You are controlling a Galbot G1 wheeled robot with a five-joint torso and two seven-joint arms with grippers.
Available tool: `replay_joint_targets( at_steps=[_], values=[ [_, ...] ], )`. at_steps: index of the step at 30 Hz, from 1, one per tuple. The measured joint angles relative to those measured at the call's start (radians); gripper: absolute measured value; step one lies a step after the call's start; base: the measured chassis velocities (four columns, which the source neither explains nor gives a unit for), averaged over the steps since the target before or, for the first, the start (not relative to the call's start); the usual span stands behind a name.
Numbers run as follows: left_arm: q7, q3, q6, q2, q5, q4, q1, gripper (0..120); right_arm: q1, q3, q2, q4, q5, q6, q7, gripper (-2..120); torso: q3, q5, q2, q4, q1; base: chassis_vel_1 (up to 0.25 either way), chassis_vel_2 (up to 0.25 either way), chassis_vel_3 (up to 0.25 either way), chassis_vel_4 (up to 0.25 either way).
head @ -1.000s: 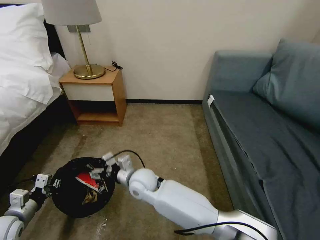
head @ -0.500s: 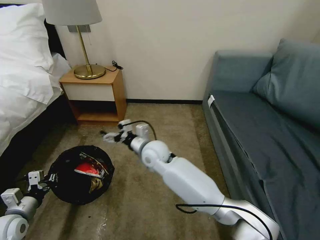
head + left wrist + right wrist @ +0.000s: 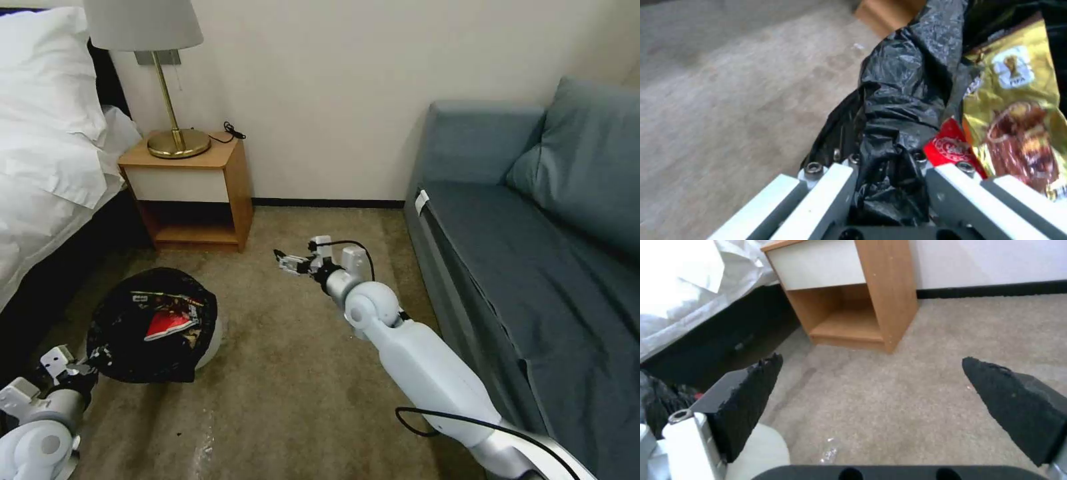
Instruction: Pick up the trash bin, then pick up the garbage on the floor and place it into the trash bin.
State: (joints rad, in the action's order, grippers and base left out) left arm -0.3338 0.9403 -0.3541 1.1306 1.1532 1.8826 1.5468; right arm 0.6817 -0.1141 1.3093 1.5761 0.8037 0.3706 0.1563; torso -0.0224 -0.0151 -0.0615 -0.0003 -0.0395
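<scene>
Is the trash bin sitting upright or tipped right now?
Tipped. In the head view the trash bin leans, its mouth facing the camera and white wall low at right, the left end effector shut on its bag-lined rim.

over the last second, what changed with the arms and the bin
The right gripper lifted out of the trash bin, swung away toward the sofa, and now hangs open and empty over the carpet. The bin moved toward the nightstand. The left gripper stayed clamped on its bag-lined rim; the red packet stayed inside.
</scene>
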Motion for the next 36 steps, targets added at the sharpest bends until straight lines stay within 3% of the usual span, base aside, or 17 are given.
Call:
replay_joint_targets(
  at_steps=[6, 22, 24, 36],
  values=[
    [-0.048, -0.005, -0.023, 0.001, 0.025, -0.002, -0.007, 1, 0.056, 0.030, -0.005, 0.022, -0.024, 0.000, -0.003, 100, 0.000, 0.0000, 0.000, -0.0003, 0.000, 0.000, 0.000, 0.000, 0.000],
    [-0.068, -0.026, -0.067, 0.015, -0.024, -0.101, -0.005, 2, 0.128, 0.049, -0.003, 0.028, -0.077, -0.011, -0.017, 100, 0.000, -0.0002, 0.000, 0.0001, 0.000, 0.000, 0.000, 0.000, 0.000],
    [-0.068, -0.026, -0.082, 0.011, -0.025, -0.103, -0.003, 15, 0.131, 0.049, -0.001, 0.027, -0.081, -0.013, -0.019, 100, 0.000, 0.0000, 0.000, -0.0002, 0.000, 0.000, 0.000, 0.000, 0.000],
    [-0.063, -0.029, -0.117, 0.004, -0.041, -0.077, 0.015, 56, 0.135, 0.051, 0.000, 0.028, -0.079, -0.015, -0.016, 100, 0.000, -0.0002, 0.000, -0.0001, 0.000, 0.000, 0.000, 0.000, 0.000]
  ],
)
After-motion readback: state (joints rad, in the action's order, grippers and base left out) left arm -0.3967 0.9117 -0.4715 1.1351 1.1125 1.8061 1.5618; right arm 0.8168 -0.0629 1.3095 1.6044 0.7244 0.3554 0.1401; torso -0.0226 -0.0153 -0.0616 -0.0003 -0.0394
